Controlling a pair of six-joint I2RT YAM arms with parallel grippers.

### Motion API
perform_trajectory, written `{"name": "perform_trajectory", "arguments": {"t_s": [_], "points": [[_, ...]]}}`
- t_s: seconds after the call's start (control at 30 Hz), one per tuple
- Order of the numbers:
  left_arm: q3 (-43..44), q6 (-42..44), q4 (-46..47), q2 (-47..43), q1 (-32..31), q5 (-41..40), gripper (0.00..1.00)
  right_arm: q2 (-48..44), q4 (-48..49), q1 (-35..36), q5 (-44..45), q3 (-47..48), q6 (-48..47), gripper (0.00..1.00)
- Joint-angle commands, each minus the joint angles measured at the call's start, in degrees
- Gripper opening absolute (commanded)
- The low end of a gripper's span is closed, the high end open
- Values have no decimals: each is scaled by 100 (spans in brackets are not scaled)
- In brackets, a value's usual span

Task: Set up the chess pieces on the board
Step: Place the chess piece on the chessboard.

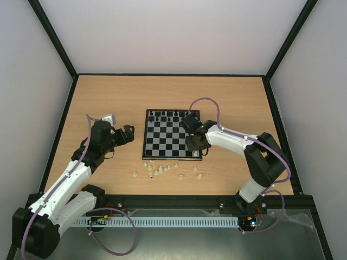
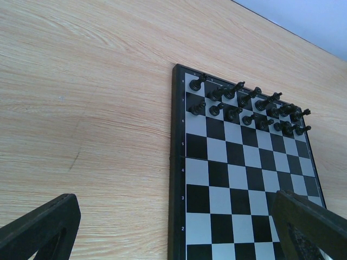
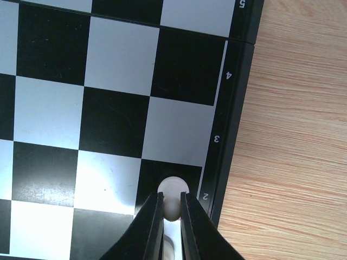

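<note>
The checkered board lies mid-table with black pieces in its far two rows. Several cream-white chess pieces lie scattered on the wood in front of it. My right gripper is shut on a white pawn whose round base sits on the black square in row 2 by the board's right border; another white piece shows just behind the fingers. In the top view this gripper is over the board's near right corner. My left gripper is open and empty, left of the board.
The black pieces stand in two rows at the board's far end. Black frame rails border the table, with the arm bases at the near edge. One white piece lies near the right arm.
</note>
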Motion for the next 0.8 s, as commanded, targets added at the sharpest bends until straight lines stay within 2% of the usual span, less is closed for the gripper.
{"name": "perform_trajectory", "arguments": {"t_s": [0.0, 0.17, 0.37, 0.5, 0.77], "points": [[-49, 26, 99, -17, -24, -22, 99, 78, -102, -34, -57, -83, -93, 10], [-54, 25, 91, -9, -25, -31, 100, 76, -126, -32, -41, -50, -111, 26], [-33, 14, 67, -30, -23, -53, 100, -124, -253, -38, 66, 68, -111, 35], [-11, 14, 39, -48, -25, -57, 100, -633, -374, -31, -62, 124, -110, 41], [65, -5, -32, -87, -24, -82, 99, -1747, -807, 441, -197, -334, 176, 37]]}}
